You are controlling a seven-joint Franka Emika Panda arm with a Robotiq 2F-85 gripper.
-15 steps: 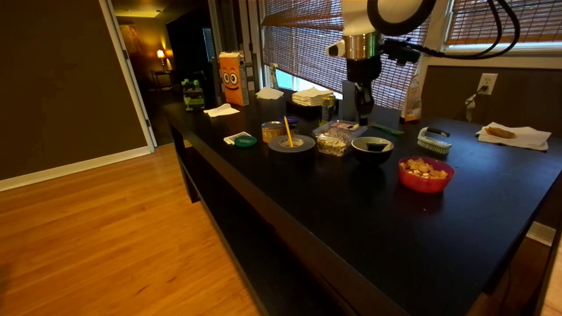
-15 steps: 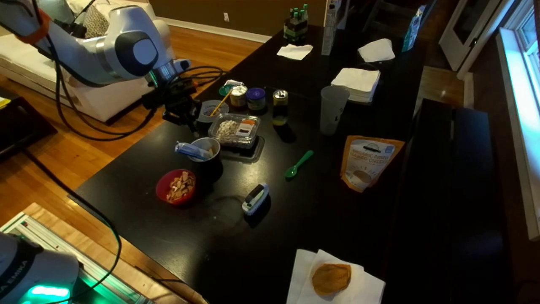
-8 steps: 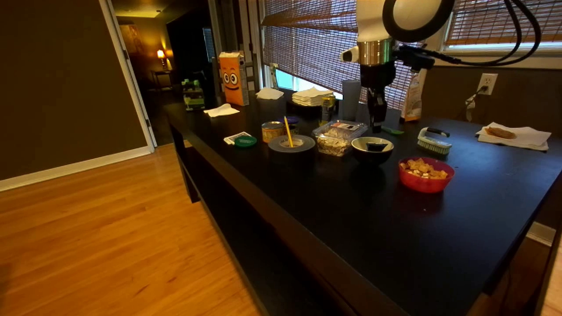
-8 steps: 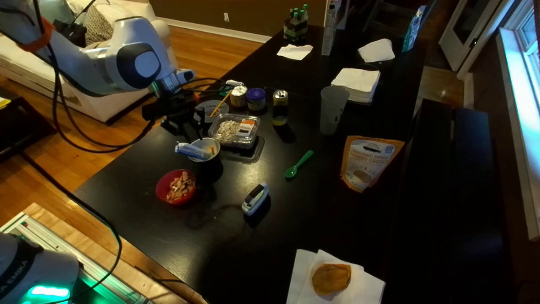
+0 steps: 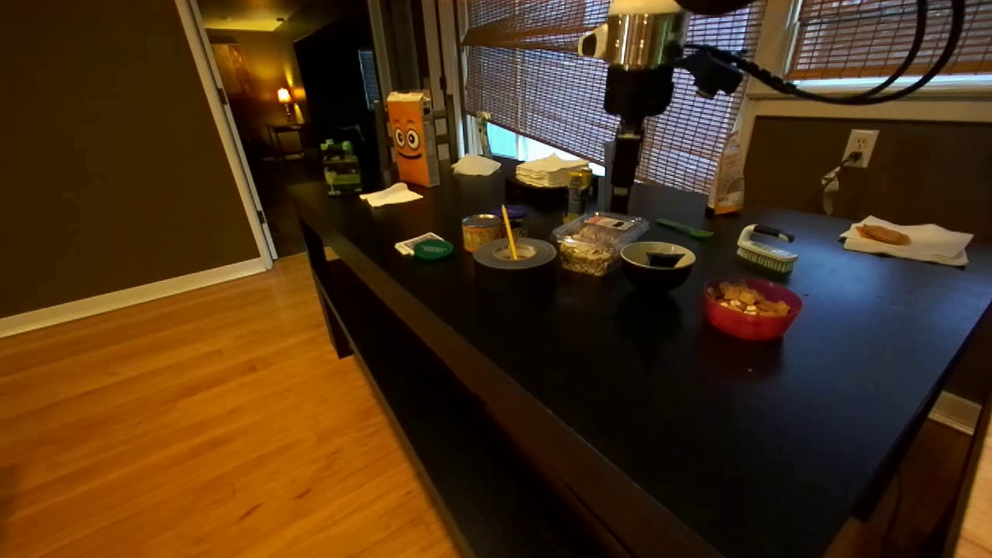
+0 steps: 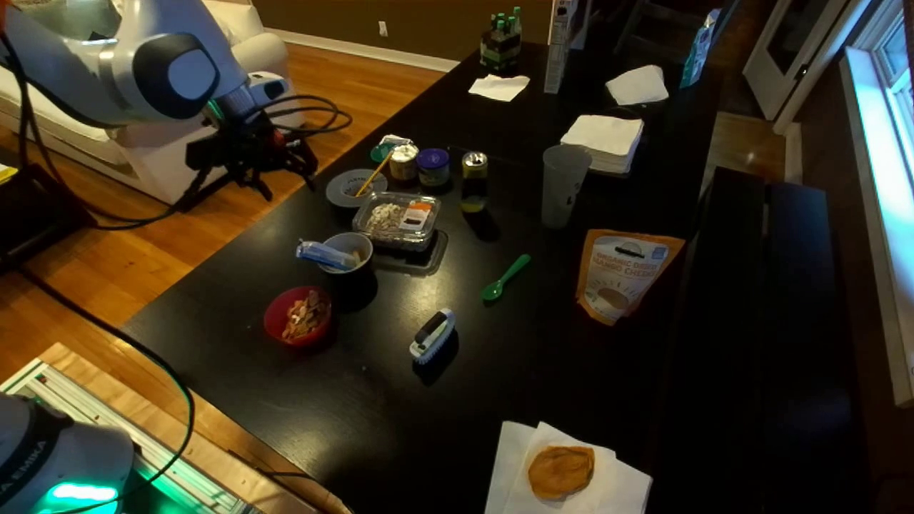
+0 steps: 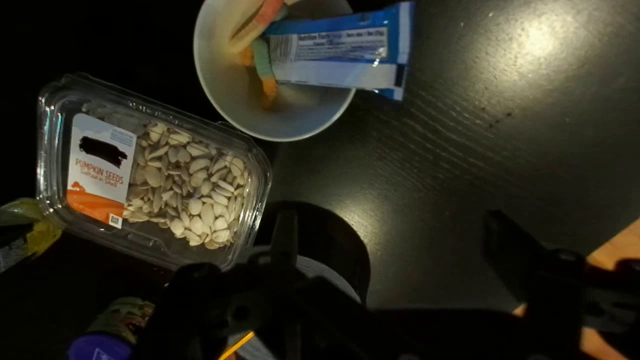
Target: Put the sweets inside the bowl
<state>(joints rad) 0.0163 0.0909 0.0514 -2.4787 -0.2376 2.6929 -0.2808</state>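
The bowl (image 7: 225,95), dark outside and pale inside, stands on the table near the top of the wrist view. Inside it lie the sweets, gummy strips (image 7: 263,65) in orange, green and pink. A blue-and-white packet (image 7: 345,50) leans out over its rim. Both exterior views show the bowl (image 5: 659,277) (image 6: 364,251) too, with the sweets barely visible. My gripper (image 7: 389,225) is open, its fingers wide apart with nothing between them. It hangs above the table, away from the bowl; in an exterior view the gripper (image 6: 290,187) appears near the table's long edge.
Beside the bowl sits a clear box of pumpkin seeds (image 7: 185,180). A tape roll (image 6: 339,194) with a yellow pencil (image 5: 508,232) standing in it lies partly behind a finger in the wrist view. A red bowl of cereal (image 5: 748,329), a brush (image 6: 432,335) and a green spoon (image 6: 507,277) are close by.
My gripper first came down close to the bowl, then rose and drew back from it towards the table's edge. The bowl and packet have stayed in place.
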